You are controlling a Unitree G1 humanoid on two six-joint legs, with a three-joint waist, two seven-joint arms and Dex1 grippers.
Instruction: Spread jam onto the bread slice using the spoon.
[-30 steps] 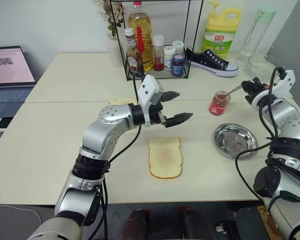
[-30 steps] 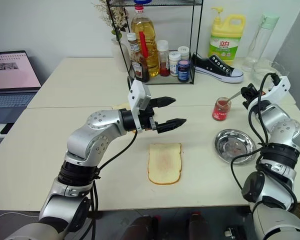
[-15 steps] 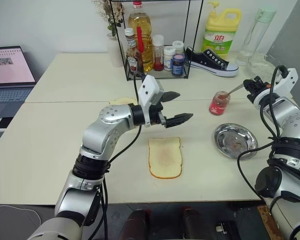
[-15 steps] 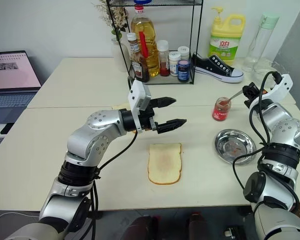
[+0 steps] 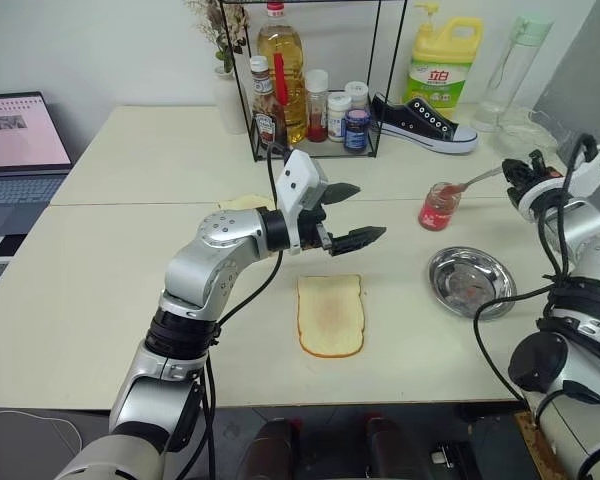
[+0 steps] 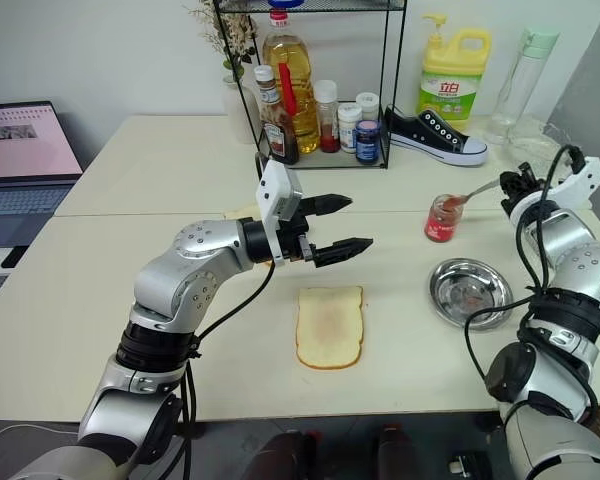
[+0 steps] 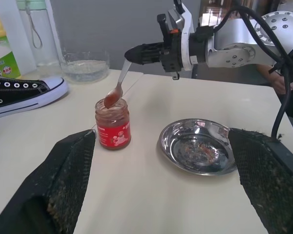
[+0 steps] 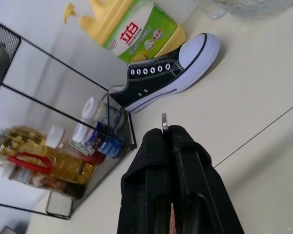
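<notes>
Right gripper, clamped on the spoon handle, holds its jam-smeared bowl just above the mouth of the jam jar. Beside the jar, nearer the robot, sits a steel dish. Left gripper hovers with jaws spread wide, holding nothing, above the worktop beyond the bread slice, well left of the jar.

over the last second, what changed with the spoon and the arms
The right gripper, shut on the spoon, drew back to the right and lifted the spoon's bowl out of the jam jar. The left gripper stayed open above the bread slice, which did not move.
</notes>
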